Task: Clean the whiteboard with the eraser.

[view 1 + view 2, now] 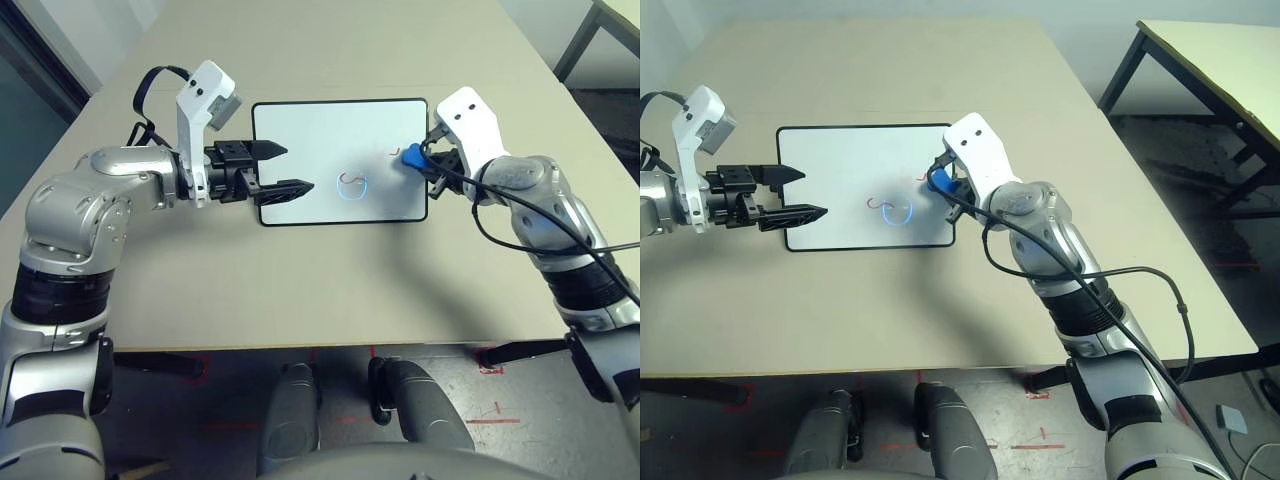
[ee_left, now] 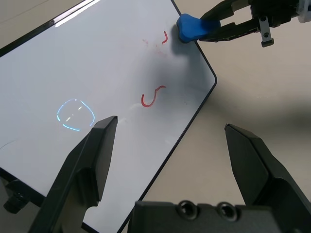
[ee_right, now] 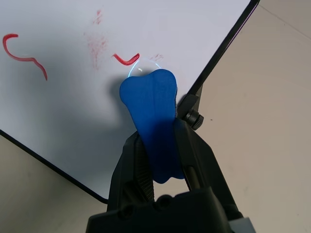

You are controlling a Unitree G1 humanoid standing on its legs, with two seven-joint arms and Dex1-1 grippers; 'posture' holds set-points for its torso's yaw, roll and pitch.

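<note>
Two claws: right (image 3: 158,160) clamps eraser (image 3: 151,116), seemingly touching whiteboard (image 1: 330,130); left (image 1: 285,170) agape, empty.

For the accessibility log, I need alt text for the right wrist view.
The right tool grips a blue bone-shaped eraser over the whiteboard, near one of its short sides. Just past the eraser's tip is a short red stroke with faint red smudges, and a longer red squiggle lies farther along the board.

Glossy smooth whiteboard (image 1: 330,150) reflecting light, matt blue eraser (image 3: 154,121), matt beige table (image 1: 330,290), ribbed black plastic fingers (image 3: 138,165)
</note>
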